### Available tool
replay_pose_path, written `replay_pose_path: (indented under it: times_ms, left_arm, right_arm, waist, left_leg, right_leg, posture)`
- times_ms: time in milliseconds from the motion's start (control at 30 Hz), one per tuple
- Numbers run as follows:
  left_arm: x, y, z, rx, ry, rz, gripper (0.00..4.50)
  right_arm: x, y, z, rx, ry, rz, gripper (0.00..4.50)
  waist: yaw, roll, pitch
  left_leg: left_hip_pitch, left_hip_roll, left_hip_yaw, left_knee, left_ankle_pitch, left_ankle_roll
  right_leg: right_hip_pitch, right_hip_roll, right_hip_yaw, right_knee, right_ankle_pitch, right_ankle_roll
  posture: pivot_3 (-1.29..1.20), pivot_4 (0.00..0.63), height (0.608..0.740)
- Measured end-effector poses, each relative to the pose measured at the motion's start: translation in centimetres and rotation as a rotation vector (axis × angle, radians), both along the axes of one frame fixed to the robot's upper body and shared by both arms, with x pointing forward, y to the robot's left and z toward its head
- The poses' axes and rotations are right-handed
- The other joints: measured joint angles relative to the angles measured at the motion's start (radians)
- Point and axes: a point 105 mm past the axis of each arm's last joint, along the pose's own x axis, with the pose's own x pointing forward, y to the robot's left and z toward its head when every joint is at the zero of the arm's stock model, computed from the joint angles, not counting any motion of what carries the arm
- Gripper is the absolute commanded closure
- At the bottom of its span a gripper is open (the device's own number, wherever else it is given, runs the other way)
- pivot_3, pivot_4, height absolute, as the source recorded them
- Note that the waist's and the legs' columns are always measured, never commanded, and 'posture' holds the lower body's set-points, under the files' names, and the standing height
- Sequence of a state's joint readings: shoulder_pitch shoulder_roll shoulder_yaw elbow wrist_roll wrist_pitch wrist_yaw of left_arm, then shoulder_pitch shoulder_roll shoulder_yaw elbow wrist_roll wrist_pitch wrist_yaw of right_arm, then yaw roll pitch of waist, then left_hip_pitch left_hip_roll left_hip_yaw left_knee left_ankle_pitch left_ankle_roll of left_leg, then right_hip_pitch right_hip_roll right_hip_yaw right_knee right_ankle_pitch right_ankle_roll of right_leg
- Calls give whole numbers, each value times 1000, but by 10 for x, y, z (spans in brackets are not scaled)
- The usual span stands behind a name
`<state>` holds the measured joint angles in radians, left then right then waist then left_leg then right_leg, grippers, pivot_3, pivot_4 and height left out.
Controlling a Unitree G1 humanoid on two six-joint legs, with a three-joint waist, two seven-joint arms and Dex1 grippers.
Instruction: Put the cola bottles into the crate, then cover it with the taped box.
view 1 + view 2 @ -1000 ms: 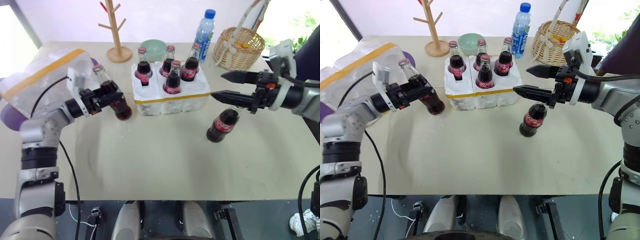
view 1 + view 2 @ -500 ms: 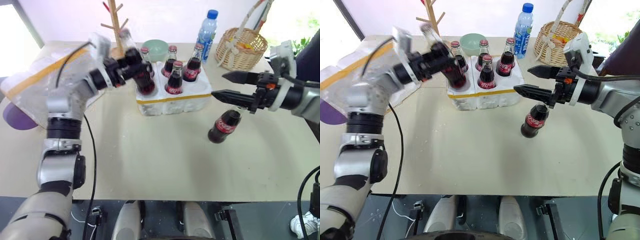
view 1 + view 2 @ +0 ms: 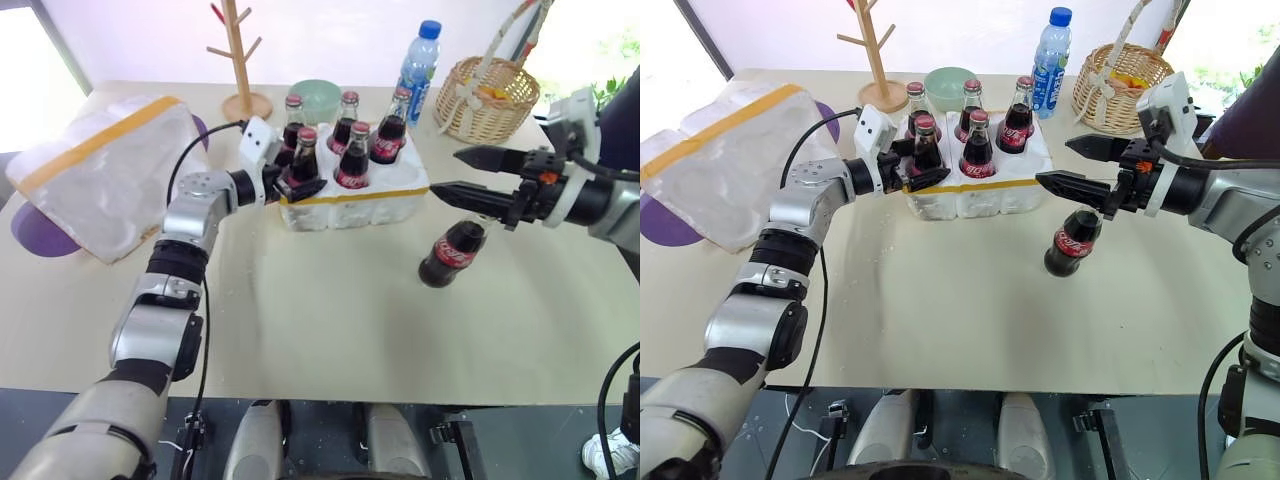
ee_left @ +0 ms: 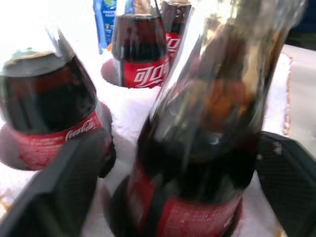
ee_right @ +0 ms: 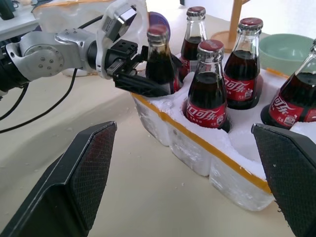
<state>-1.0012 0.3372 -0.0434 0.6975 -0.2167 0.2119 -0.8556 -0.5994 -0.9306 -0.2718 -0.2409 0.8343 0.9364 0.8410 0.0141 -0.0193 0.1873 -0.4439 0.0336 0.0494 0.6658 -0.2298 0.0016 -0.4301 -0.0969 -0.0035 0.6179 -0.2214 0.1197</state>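
At the far left the large white foam box with wide yellow tape bands point(image 3: 95, 170) is seen lying tilted on the pale table point(image 3: 330, 320), well apart from the low white foam crate with its single yellow band point(image 3: 355, 200). The left gripper point(image 3: 300, 178) is reached to the crate's near-left corner, its black fingers spread on either side of a small dark cola bottle with red cap point(image 3: 303, 157) that stands in its well. Four more red-labelled cola bottles point(image 3: 352, 158) are seated upright in the crate. Further right, a sixth cola bottle point(image 3: 452, 253) is found on the table, directly under the right gripper point(image 3: 448, 172), whose fingers are held wide apart.
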Motion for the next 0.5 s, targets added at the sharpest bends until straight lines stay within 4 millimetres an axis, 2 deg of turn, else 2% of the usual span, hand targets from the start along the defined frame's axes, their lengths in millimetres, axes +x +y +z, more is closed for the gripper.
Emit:
replay_pose_path:
  times_ms: [67,133,200,233,300,367,433,500]
  left_arm:
    - [1,2,2,-19,3,13,75]
    - [0,8,11,-81,11,16,75]
    - [-7,14,30,-176,25,-23,75]
    - [-14,20,46,-240,28,-61,75]
    - [-35,41,84,-341,-2,-137,75]
    - [-65,55,125,-405,-56,-248,75]
    - [-96,51,142,-394,-60,-391,75]
    - [-120,47,139,-336,-46,-485,75]
  right_arm:
    - [-2,2,2,-9,-14,13,0]
    - [-7,3,6,-19,-27,30,0]
    - [-14,-2,14,-14,-37,37,0]
    - [-21,-7,20,-10,-41,37,0]
    - [-37,-21,34,7,-49,14,0]
    - [-55,-36,41,35,-48,-19,0]
    - [-73,-41,27,15,-6,-30,0]
    - [-89,-44,1,-8,67,-48,0]
  waist:
    - [0,0,0]
    - [-1,0,0]
    - [-2,0,0]
    - [-2,0,1]
    - [-3,0,1]
    - [-4,0,0]
    - [1,0,-1]
    - [2,1,-2]
  left_leg:
    - [0,0,0,1,0,0]
    - [0,0,0,1,0,0]
    - [-1,0,0,0,0,0]
    - [-1,0,-1,0,0,0]
    - [-1,1,-1,-1,0,0]
    - [1,1,-1,-2,0,0]
    - [3,1,-2,-2,0,0]
    - [4,0,-3,-1,0,0]
  right_leg:
    - [0,0,0,0,0,0]
    - [0,0,0,0,0,0]
    - [0,0,0,0,0,0]
    - [-1,0,0,0,0,0]
    - [-1,0,0,0,0,0]
    - [1,0,0,-1,0,0]
    - [4,0,-1,-2,-1,0]
    - [6,0,-1,-1,-1,1]
  posture:
    - [0,150,740]
    - [0,150,740]
    - [0,150,740]
    - [0,150,740]
    - [0,150,740]
    - [0,150,740]
    - [0,150,740]
    - [0,150,740]
